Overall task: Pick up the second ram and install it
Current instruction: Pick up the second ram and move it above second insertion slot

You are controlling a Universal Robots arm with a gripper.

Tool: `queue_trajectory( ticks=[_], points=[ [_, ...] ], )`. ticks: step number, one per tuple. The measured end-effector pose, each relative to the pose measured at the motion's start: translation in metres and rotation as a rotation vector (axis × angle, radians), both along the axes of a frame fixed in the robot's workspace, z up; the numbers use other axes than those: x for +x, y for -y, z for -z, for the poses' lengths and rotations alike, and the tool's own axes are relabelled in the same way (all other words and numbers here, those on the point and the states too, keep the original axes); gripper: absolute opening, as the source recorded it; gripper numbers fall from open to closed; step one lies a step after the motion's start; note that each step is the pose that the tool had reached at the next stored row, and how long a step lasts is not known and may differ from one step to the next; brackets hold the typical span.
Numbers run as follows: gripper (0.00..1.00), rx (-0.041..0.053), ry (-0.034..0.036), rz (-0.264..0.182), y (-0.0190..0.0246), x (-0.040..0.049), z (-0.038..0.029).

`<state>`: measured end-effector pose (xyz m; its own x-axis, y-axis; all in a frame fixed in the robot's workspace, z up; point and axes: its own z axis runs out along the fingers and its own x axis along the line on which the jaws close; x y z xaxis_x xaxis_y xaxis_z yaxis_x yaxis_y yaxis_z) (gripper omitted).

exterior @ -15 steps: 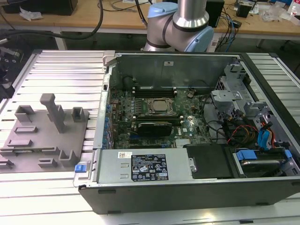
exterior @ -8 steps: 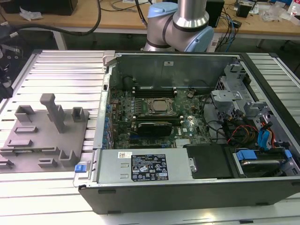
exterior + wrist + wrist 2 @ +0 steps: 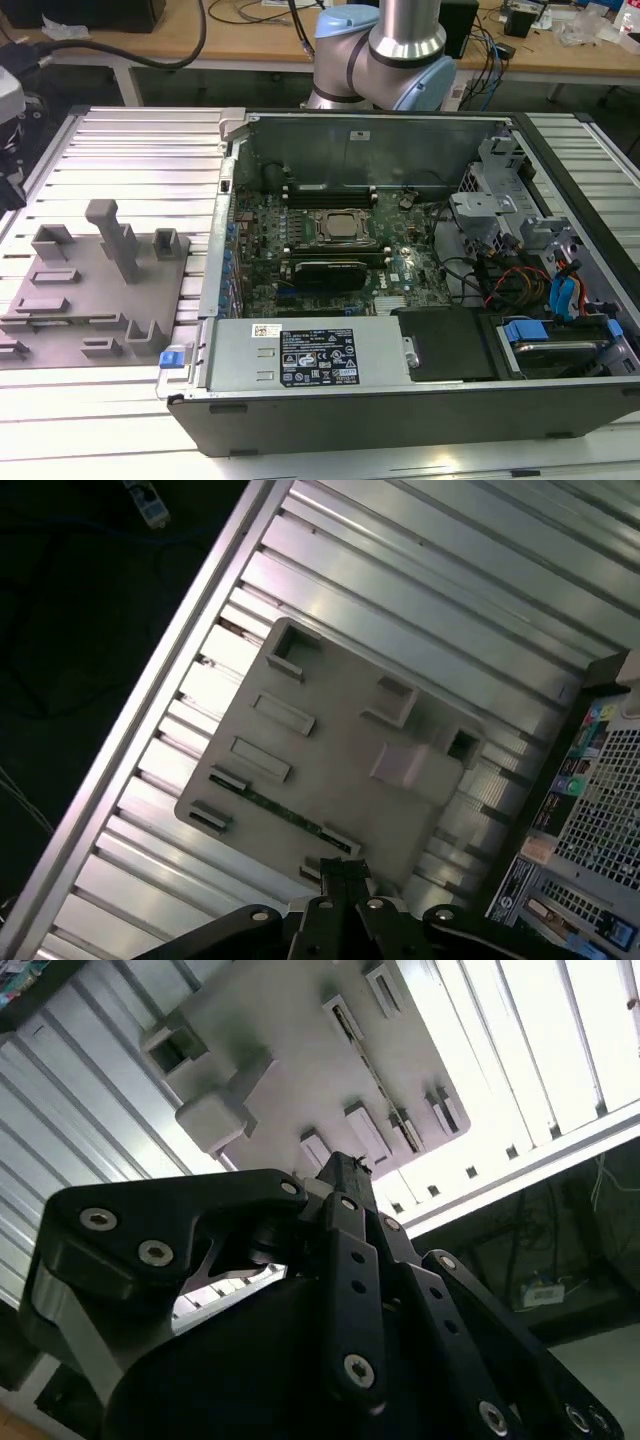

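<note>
In both wrist views the black end effector (image 3: 345, 866) (image 3: 343, 1163) hangs high above a flat grey plastic holder plate (image 3: 330, 730). Its two fingers are drawn together to a narrow point, and nothing is between them.

The second ram (image 3: 290, 815), a thin and long green circuit-board stick, sits in a slot of this plate between two small grey clips. In the first wrist view it is seen from its narrow edge. It is below the end effector, a little ahead of the fingertips and well apart from them.

The plate lies on the ribbed aluminium surface (image 3: 420, 590). Beside the plate, further from the end effector, there is the open black computer case (image 3: 400, 420). In the exterior view its green motherboard (image 3: 262, 270) carries the square silver processor (image 3: 338, 228) and, just beside it, a wide black rectangular card (image 3: 325, 270). The blue-and-silver robot arm (image 3: 395, 45) rises behind the case.
</note>
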<state>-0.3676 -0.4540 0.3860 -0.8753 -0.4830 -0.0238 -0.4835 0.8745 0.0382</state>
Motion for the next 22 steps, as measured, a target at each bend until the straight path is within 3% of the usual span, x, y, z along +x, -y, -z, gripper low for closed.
queue_trajectory(
  ticks=[4,6,12,17,22],
  points=[
    [0.11,0.0,0.0,-0.063,0.0,0.0,0.0],
    [0.11,0.0001,0.0,-0.118,0.0,0.0,0.0],
    [0.11,0.0,0.0,-0.195,0.0,0.0,0.0],
    [0.11,0.0,0.0,-0.3,0.0,0.0,0.0],
    [0.11,0.0,0.0,-0.361,0.0,0.0,0.0]
  ],
)
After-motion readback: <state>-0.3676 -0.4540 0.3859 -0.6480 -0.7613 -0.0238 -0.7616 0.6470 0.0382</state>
